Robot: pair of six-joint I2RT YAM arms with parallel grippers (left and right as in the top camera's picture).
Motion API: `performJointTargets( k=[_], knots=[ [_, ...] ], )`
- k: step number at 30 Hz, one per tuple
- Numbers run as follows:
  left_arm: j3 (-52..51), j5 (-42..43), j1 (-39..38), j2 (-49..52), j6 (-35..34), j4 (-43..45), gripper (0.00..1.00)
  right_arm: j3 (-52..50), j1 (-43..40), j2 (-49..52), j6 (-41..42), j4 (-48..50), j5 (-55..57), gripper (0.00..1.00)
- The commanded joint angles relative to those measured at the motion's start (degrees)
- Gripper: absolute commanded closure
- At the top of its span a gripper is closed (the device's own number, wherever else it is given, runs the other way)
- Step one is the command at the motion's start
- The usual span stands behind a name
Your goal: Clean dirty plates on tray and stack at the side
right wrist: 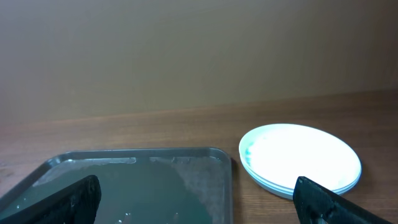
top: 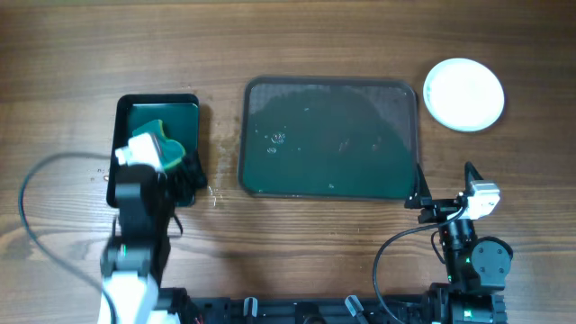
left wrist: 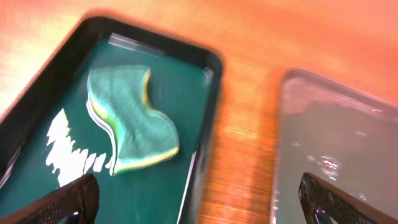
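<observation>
The white plates (top: 463, 94) sit stacked on the table to the right of the large dark grey-green tray (top: 329, 138); they also show in the right wrist view (right wrist: 301, 157). The tray holds no plates, only wet smears; its rim shows in the right wrist view (right wrist: 137, 155) and the left wrist view (left wrist: 336, 124). My left gripper (left wrist: 199, 202) is open and empty, above the right edge of the small black tray (top: 158, 148). My right gripper (right wrist: 199, 199) is open and empty, near the big tray's front right corner.
The small black tray (left wrist: 56, 87) holds a green and yellow sponge (left wrist: 132, 119), partly hidden under my left arm (top: 144, 207) in the overhead view. Cables trail across the table at the front left and front right.
</observation>
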Motion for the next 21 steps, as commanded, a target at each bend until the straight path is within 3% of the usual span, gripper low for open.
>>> performJointTargets(
  k=[1, 6, 15, 21],
  knots=[
    [-7.6, 4.3, -0.4, -15.5, 7.7, 0.8, 0.0, -0.1, -0.3, -0.4, -1.1, 0.2, 0.8, 0.0],
    [-10.4, 4.7, -0.4, -25.1, 7.5, 0.9, 0.0, -0.1, -0.3, -0.4, -1.1, 0.2, 0.8, 0.0],
    [-11.6, 4.7, -0.4, -31.9, 7.7, 1.7, 0.0, -0.1, -0.3, -0.4, -1.1, 0.3, 0.8, 0.0],
    [-17.9, 5.5, -0.4, -37.2, 7.7, 7.1, 0.0, -0.1, -0.3, -0.4, -1.1, 0.2, 0.8, 0.0]
  ],
)
